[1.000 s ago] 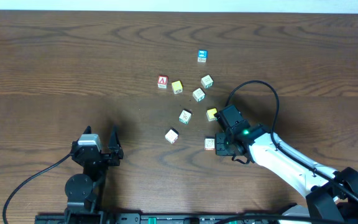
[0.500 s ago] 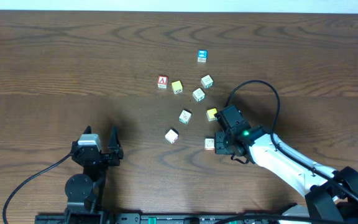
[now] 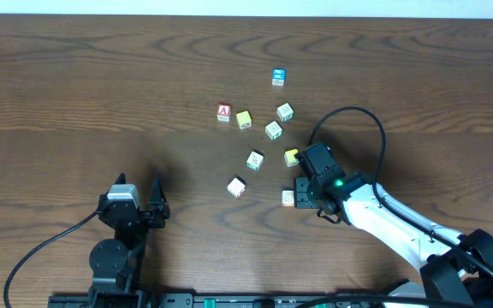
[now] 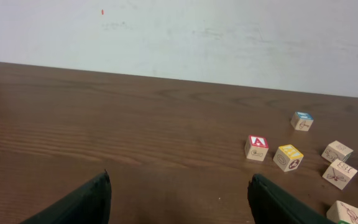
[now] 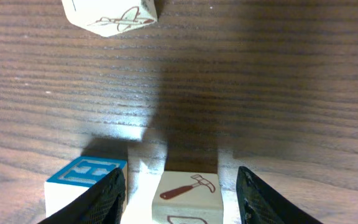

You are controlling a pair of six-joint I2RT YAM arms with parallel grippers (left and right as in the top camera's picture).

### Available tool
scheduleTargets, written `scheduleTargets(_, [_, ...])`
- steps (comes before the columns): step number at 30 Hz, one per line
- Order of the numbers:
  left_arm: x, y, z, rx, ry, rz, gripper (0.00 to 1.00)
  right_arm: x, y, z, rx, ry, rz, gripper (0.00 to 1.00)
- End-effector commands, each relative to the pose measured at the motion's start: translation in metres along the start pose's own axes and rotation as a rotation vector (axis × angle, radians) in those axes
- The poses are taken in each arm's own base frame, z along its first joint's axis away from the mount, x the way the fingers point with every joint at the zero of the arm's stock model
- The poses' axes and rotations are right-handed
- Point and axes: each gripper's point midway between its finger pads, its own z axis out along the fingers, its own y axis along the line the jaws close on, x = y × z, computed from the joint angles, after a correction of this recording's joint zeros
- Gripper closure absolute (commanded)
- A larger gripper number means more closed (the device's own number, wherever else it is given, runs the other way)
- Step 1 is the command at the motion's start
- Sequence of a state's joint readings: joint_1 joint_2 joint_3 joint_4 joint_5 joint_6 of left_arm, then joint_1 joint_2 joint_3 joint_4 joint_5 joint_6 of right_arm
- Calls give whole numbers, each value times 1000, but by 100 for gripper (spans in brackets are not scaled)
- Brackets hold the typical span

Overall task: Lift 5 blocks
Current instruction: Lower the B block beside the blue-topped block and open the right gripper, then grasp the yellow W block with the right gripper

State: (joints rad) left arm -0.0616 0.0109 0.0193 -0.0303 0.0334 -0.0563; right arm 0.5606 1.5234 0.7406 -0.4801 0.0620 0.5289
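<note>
You are looking at a robotics lab bench rather than a home or a shop. A dark wood-grain table (image 3: pixel 75 77) runs to a bare white wall (image 4: pixel 197 37) on the far side. Two robot arms, a black one near left (image 3: pixel 114 255) and a white one near right (image 3: pixel 396 227), stand at a black rail (image 3: pixel 229 300) along the near edge. A black cable (image 3: pixel 383 145) loops loose, and small alphabet cubes (image 3: pixel 255 160) lie scattered as test props.
</note>
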Motion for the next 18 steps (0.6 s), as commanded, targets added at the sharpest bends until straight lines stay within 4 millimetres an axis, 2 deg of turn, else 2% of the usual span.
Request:
scheduleTargets(1, [15, 8, 1, -37, 46, -8, 29, -22, 9, -11, -6, -50, -59, 43])
scheduleTargets(4, [15, 8, 1, -37, 46, -8, 29, -36, 17, -20, -18, -75, -106, 40])
scheduleTargets(7, [15, 8, 1, -37, 46, -8, 29, -51, 25, -30, -32, -110, -158, 33])
scheduleTargets(10, [15, 8, 1, -37, 46, -8, 29, -58, 29, -35, -40, -129, -164, 31])
scheduleTargets(18, [15, 8, 1, -37, 46, -8, 29, -70, 34, -23, -39, -164, -210, 28])
